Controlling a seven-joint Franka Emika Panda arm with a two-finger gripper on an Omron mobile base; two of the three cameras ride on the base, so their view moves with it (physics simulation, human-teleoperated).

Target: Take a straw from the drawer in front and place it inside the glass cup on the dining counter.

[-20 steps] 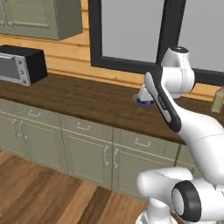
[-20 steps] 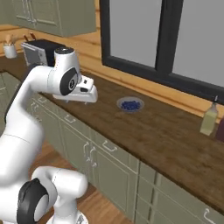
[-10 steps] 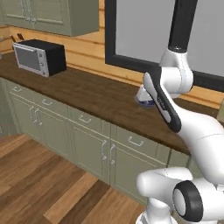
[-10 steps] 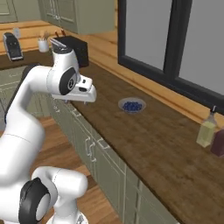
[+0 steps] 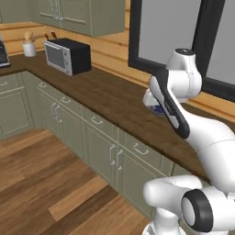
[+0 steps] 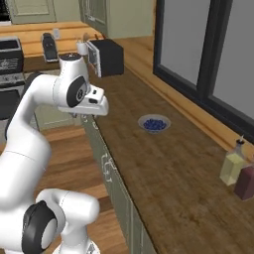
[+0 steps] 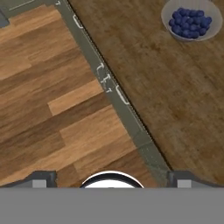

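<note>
A grey bowl of blueberries [image 6: 154,123] rests on the dark wood worktop [image 6: 163,168], near the window [image 6: 208,54]. A black microwave [image 5: 67,55] stands further along. A pale bottle [image 6: 232,164] and a maroon container [image 6: 245,181] stand just beside each other

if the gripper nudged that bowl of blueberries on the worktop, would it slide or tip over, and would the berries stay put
The bowl looks wide and shallow and sits flat on the smooth wood worktop, so a low nudge would probably slide it rather than tip it. The blueberries are round, loose and heaped near the rim, so a sharp push might roll a few out. It seems small, likely light.
</note>
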